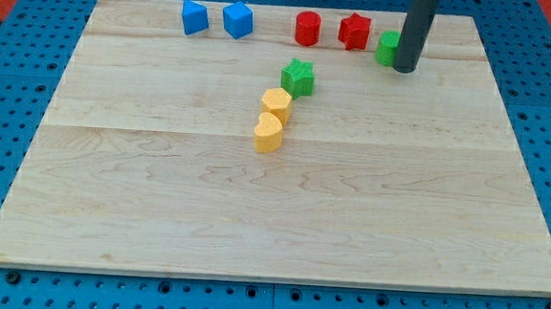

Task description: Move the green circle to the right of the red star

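The green circle sits near the view's top right, just to the right of the red star. It is partly hidden by my rod. My tip rests on the board against the green circle's right side. A small gap shows between the red star and the green circle.
A red cylinder stands left of the red star. Two blue blocks lie further left along the top. A green star, a yellow hexagon and a yellow heart trail down the middle of the wooden board.
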Motion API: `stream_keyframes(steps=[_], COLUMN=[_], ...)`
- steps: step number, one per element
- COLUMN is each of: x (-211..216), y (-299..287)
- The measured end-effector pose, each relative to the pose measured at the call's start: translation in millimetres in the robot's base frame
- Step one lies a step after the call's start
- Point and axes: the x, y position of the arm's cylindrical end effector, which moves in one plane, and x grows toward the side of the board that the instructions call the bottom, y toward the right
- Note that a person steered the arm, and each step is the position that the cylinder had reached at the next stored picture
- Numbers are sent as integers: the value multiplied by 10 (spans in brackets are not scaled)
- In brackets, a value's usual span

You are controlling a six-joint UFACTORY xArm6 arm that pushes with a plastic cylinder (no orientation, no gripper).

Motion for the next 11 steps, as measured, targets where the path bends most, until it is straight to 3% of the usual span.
stream_keyframes(steps=[1, 2, 5, 6, 11], x=[173, 237, 23, -188, -186], y=[-60, -496, -508, -475, 37])
